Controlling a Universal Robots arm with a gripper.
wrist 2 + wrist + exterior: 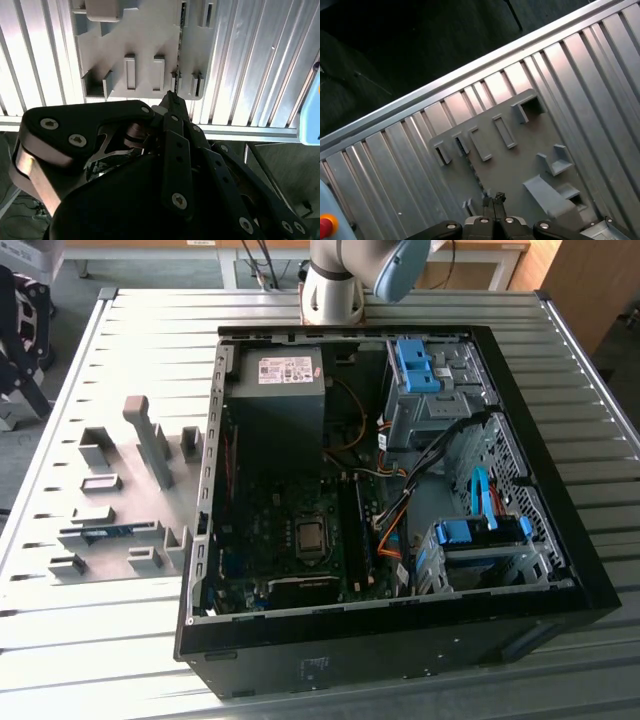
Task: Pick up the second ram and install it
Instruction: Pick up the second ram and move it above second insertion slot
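- The tabletop (150, 330) carries it all. The open computer case (560, 570) sits toward the exterior view's right, with the grey fixture plate (120, 490) just beside it on the left.
- In both wrist views the fixture plate lies below my end effector (172, 100) (well apart from it, I judge, not near contact).
- The end effector's fingertips are drawn together with nothing between them.
- The second ram (110, 532) stands on edge in a slot of the plate, its long axis along the exterior view's left-right.
- In the second wrist view its thin dark edge (179, 50) runs straight away from the fingertips. So the strip lies below and ahead, in line with them.
- The slot walls hide only the strip's ends, but I cannot make out chips or a label.
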